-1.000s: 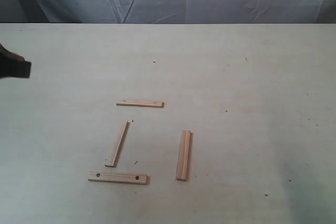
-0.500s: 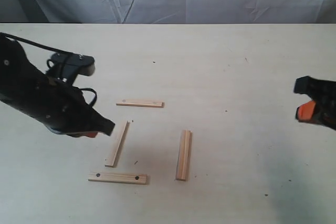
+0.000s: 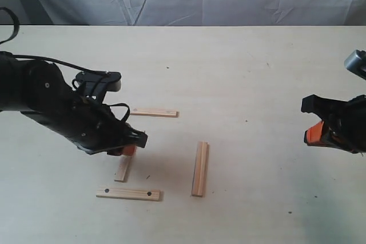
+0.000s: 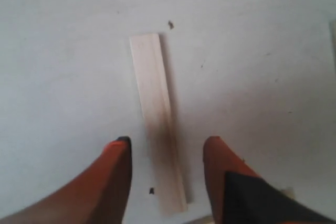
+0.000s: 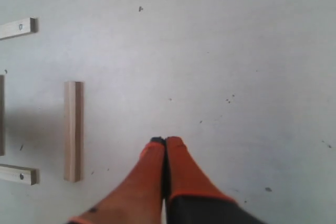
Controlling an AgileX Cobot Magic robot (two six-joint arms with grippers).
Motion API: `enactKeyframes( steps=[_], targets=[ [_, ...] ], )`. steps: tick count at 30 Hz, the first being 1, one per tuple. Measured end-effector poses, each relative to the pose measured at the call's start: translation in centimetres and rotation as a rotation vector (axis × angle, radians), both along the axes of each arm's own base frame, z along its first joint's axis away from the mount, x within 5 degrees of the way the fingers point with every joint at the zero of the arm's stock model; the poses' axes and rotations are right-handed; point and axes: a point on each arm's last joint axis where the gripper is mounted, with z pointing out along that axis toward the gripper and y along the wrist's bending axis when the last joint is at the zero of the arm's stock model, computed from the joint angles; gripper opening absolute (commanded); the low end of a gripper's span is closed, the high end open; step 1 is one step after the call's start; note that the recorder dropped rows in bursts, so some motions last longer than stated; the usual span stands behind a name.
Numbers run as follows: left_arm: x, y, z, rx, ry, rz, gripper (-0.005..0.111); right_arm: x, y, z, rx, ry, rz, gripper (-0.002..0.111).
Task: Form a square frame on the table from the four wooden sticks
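Starting nearest: flat tan wooden stick with two dark holes lies crosswise on the pale cream worktop. Behind it, plain tan wooden stick lies lengthwise on the right. Slanted left tan stick sits between the open left jaws, orange fingertips either side. Far tan stick lies crosswise. Corners gapped, sticks not touching. Right jaws shut, empty, well apart at the right.

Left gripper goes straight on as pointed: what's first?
Probably the left-side wooden stick: the left gripper is open astride it, so its fingertips would land on the table either side. Height unclear.
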Motion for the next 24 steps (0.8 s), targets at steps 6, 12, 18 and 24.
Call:
enactKeyframes(
  steps=[6, 12, 18, 24],
  targets=[
    [0.3, -0.1, -2.5, 0.015, 0.065, 0.025, 0.045, 0.0, 0.0, 0.0, -0.003, -0.004, 0.002, -0.001],
    [0.5, -0.2, -3.0, 0.027, 0.068, 0.009, 0.011, 0.0, 0.0, 0.0, -0.004, -0.005, 0.001, -0.001],
    [0.8, -0.2, -2.6, 0.026, 0.038, 0.004, 0.000, 0.1, 0.0, 0.0, -0.006, -0.008, -0.002, -0.001],
    [1.7, -0.5, 1.6, -0.021, -0.099, -0.008, 0.000, 0.3, 0.5, 0.2, -0.037, -0.062, 0.017, -0.001]
  ],
)
